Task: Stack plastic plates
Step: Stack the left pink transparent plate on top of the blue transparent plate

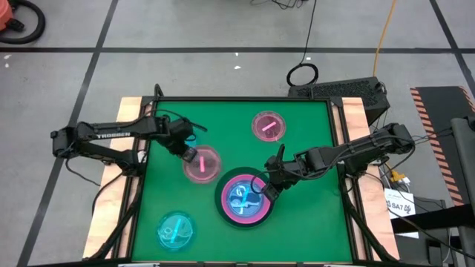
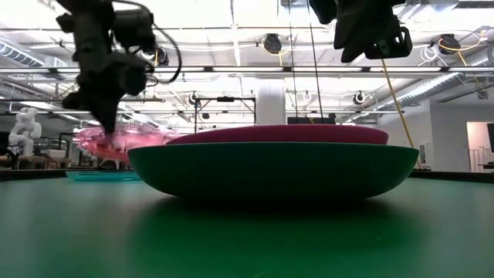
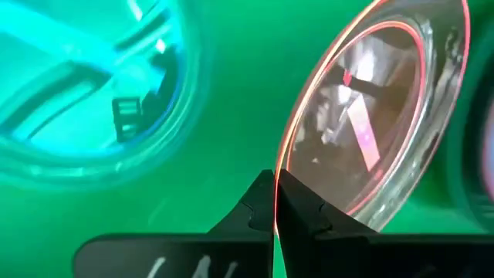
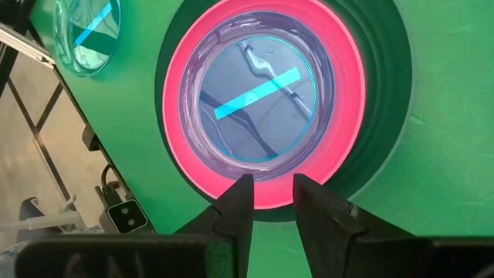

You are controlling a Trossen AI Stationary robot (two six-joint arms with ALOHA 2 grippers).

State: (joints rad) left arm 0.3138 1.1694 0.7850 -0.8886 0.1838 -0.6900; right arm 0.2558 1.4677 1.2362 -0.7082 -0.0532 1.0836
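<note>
A small translucent pink plate (image 1: 203, 165) (image 3: 370, 116) is in my left gripper (image 1: 188, 154) (image 3: 275, 185), left of the table's centre. Near the middle stands a stack: the large dark green plate (image 1: 223, 210) (image 2: 274, 171) carries the hot pink plate (image 2: 278, 135) (image 4: 174, 100), and translucent cyan plates (image 1: 242, 198) (image 4: 258, 93) lie inside that. My right gripper (image 1: 265, 190) (image 4: 270, 193) hovers open above the stack's right rim, well clear of it in the low view (image 2: 370, 31). The black plate cannot be made out. My left gripper pinches the small pink plate's rim (image 3: 287, 158) between its two fingertips, on the plate's left side. The fingers come from above, slanting in from the table's left. In the low view the plate (image 2: 116, 140) sits off the table, roughly level, reaching out from the fingers toward the stack.
A second small translucent pink plate (image 1: 268, 126) lies flat toward the far edge, right of centre. One small translucent cyan plate (image 1: 176, 230) (image 3: 85, 85) (image 4: 85, 31) lies flat by the near left corner. Wooden rails border the green mat on the left (image 1: 111, 215) and right (image 1: 364, 215).
</note>
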